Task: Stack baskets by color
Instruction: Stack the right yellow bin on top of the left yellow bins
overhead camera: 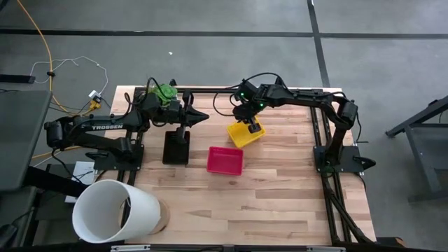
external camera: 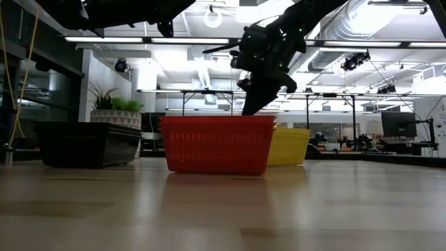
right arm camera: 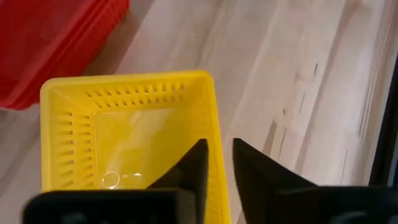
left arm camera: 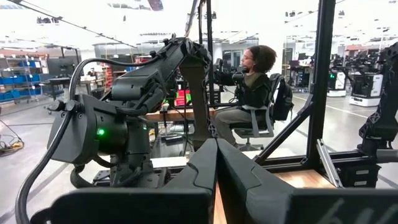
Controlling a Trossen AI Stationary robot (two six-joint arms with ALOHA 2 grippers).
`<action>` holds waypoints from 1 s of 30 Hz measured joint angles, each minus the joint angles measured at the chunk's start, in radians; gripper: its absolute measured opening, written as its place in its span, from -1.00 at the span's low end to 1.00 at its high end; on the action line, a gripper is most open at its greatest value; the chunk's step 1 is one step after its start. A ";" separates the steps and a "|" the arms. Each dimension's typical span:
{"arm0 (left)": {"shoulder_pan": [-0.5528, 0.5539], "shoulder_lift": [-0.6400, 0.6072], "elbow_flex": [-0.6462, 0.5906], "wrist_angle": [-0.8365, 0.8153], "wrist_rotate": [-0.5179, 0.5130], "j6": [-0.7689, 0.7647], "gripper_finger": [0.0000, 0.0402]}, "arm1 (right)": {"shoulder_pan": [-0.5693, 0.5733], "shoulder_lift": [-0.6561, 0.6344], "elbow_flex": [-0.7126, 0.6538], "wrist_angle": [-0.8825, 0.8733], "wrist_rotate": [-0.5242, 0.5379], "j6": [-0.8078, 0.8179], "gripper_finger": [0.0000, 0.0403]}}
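Observation:
A yellow basket sits on its base on the table at the far middle, turned askew. My right gripper reaches down over its far wall, one finger inside the basket and one outside, a little apart. A red basket rests nearer the front. A black basket stands to its left. My left gripper hovers shut above the black basket, pointing level toward the right arm, with nothing in it. My right gripper straddles the yellow basket's wall from above, slanting down. The inner finger lies close against the wall's inner face. A sliver of table shows between the wall and the outer finger. Whether either finger touches, I cannot tell.
A large white bucket lies on its side at the near left corner. A potted green plant stands at the far left behind my left arm. Bare wood lies at the near right. A person sits beyond the table.

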 joint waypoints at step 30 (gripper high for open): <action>0.000 0.000 0.000 -0.002 0.000 0.022 -1.00 | -0.035 -0.080 -0.210 0.020 0.169 0.257 -0.98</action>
